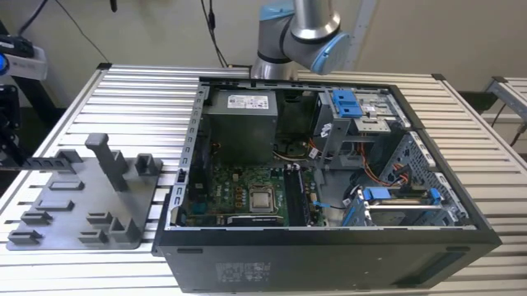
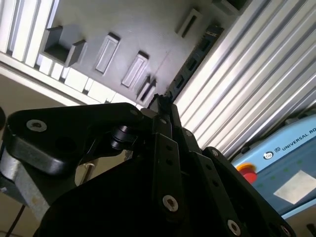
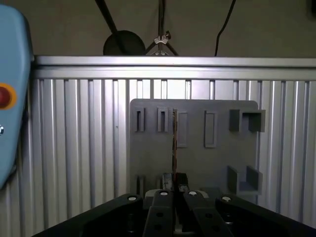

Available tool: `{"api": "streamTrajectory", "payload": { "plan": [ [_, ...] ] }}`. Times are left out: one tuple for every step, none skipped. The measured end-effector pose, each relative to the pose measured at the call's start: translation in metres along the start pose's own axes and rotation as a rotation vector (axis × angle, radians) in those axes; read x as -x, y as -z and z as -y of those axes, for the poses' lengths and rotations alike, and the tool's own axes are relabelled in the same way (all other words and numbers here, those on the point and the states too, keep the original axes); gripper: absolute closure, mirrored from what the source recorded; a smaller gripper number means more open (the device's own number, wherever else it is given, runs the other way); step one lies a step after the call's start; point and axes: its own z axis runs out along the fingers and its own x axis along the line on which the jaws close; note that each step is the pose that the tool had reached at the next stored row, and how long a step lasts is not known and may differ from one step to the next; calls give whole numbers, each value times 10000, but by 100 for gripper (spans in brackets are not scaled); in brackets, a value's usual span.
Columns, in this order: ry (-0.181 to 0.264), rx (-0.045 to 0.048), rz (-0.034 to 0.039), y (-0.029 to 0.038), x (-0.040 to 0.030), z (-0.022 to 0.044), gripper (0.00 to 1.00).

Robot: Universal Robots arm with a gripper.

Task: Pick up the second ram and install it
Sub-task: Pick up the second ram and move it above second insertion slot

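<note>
The ram point(image 3: 174, 148) is held by the gripper point(image 3: 174, 190), pinched tight btw. the two black fingers point(image 3: 163, 197). In the first wrist view it is seen edge-on, as one thin line that sticks straight out from the fingertips. In the second wrist view its flat dark side is seen, w/ small notches along one edge. It is held up in the air, and the grey plate point(image 3: 197, 163) w/ its slots and blocks is seen behind it. The plate is laid on the table point(image 3: 74, 148), which is made of silver slats. A blue box point(image 3: 10, 98) w/ a red button is seen beside the slats. In the exterior view the open PC point(image 1: 329, 246) is laid on the same table, next to the plate, toward the exterior view's right. The green board point(image 1: 239, 191) w/ a square chip is seen inside the PC. The arm point(image 1: 305, 31) is seen behind the PC and is cut off by the top of the picture.
</note>
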Motion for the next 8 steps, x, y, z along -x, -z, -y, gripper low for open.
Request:
{"api": "streamTrajectory", "payload": {
  "plan": [
    [0,0,0,7,0,0,86],
    [0,1,0,16,0,0,86],
    [0,1,-1,27,1,0,86],
    [0,0,0,36,1,0,86],
    [-1,0,0,46,1,-1,86],
    [0,0,0,57,1,-1,86],
    [0,0,0,69,1,-1,86],
    [0,1,0,81,2,-1,86]
  ]
}}
